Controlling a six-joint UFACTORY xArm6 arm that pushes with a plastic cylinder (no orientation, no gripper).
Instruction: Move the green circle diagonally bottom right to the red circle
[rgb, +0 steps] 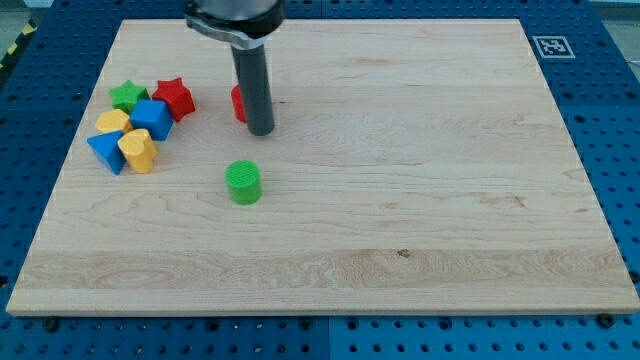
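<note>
The green circle (243, 183) stands on the wooden board, left of centre. The red circle (238, 103) is above it, mostly hidden behind my rod; only its left edge shows. My tip (260, 130) rests on the board right beside the red circle's lower right side, above and slightly right of the green circle, with a clear gap to the green circle.
A cluster of blocks sits at the view's left: a green star (128, 96), a red star (175, 97), a blue cube (152, 118), a yellow block (112, 122), a blue triangle (105, 151) and a yellow heart-like block (138, 150). A marker tag (551, 46) sits beyond the board's top right corner.
</note>
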